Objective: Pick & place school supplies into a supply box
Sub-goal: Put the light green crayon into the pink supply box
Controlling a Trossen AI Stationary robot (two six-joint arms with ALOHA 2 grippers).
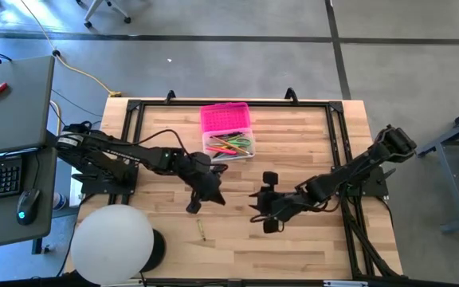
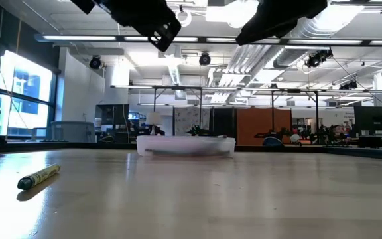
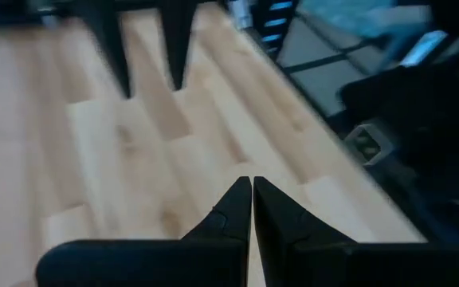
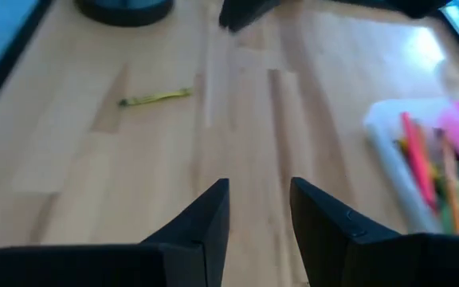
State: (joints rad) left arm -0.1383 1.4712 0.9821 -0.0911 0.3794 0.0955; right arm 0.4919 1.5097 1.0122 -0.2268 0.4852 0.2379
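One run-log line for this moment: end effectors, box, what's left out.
left end effector: shut, empty, above table | right end effector: open, empty | supply box: lid open, pens inside | yellow pen: loose on table

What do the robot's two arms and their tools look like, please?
Both arms are dark, jointed and boxy. The left tool has two tapered, matte black fingers ending in slim points. The right tool has two similar black wedge-shaped fingers. No markings show.
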